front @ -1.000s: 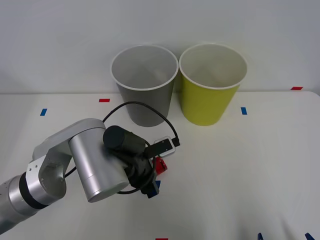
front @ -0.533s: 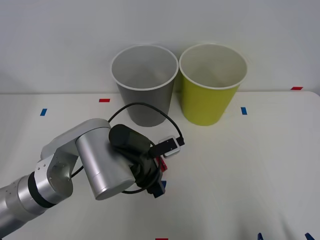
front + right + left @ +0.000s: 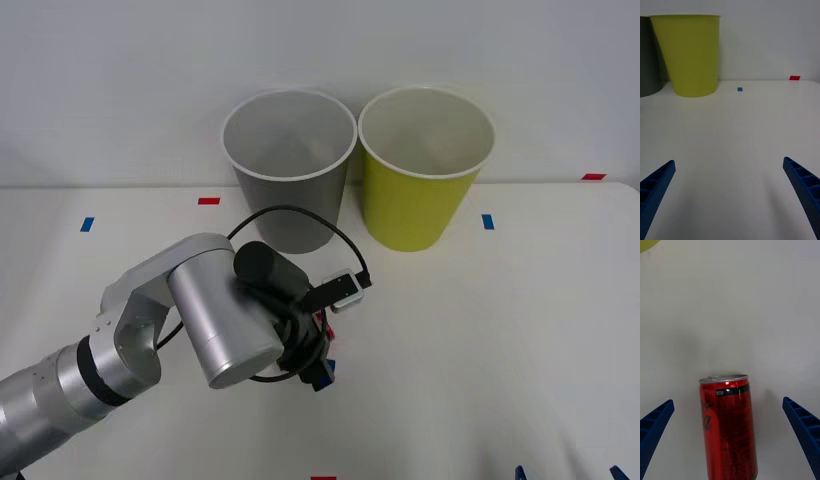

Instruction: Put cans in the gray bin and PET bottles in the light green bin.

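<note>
Since a second ago the left arm has slid forward and a little to the right across the table (image 3: 500,330), toward the gray bin (image 3: 290,170), and the red patch visible beside its wrist has shrunk to a sliver. Its left gripper (image 3: 729,442) is spread wide, the two blue fingers (image 3: 655,427) standing apart on either side of the can (image 3: 729,427), touching neither side of it. That can lies on its side on the table, in front of the gray bin and slightly to its right, mostly hidden under the arm in the front view. Just right of the gray bin stands the light green bin (image 3: 425,170). Well to the right of the gray bin, the right gripper (image 3: 730,195) hangs low over bare table, fingers spread.
</note>
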Robot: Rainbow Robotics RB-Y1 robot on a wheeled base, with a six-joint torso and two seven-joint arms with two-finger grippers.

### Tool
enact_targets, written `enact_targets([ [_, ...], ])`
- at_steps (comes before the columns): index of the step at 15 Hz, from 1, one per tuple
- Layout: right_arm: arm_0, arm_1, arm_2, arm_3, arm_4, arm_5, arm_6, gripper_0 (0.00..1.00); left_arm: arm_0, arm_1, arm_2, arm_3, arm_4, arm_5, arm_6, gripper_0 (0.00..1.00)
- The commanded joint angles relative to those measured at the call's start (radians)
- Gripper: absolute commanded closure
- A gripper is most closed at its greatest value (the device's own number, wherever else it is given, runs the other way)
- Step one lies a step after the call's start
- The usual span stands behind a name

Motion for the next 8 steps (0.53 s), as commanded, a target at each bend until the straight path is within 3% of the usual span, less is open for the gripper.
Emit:
enact_targets([
  [1,0.0,0.0,0.0,0.0,0.0,0.0,0.0,0.0,-0.012,-0.008,-0.001,0.051,0.029,0.002,0.007,0.0],
  [8,0.0,0.0,0.0,0.0,0.0,0.0,0.0,0.0,-0.035,-0.029,0.0,0.074,0.045,0.039,0.026,0.0],
])
